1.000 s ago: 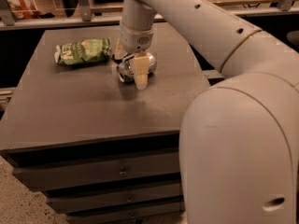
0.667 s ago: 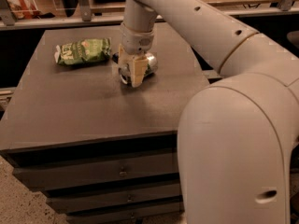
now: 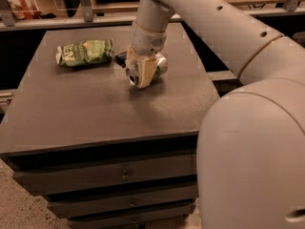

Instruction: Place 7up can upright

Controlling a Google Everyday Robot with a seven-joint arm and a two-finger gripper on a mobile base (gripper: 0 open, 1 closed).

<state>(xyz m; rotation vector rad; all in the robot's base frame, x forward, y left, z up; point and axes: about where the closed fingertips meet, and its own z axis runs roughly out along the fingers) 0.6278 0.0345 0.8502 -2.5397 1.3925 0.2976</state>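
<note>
Dark grey cabinet top (image 3: 95, 113) is filling most of the view, with drawers (image 3: 124, 175) showing in the front below it. Over it the robot's pale arm (image 3: 228, 27) is reaching in from the right and bending down toward the middle of the back half. A crinkled green snack bag (image 3: 85, 51) is lying flat well to the left of the gripper and a little farther back, not touching it.

At the end of the arm, the gripper (image 3: 138, 75) is pointing down at the cabinet top, and its cream fingers (image 3: 147, 70) are closing around the 7up can (image 3: 161, 65), one on each side. The can is sitting between them tipped well over, close to lying on its side, with its silver body sticking out to the right of the fingers and one round end facing forward and left. Whether it is touching the surface is not clear.

A small dark packet (image 3: 121, 57) is lying just behind and left of the gripper, between it and the bag.
</note>
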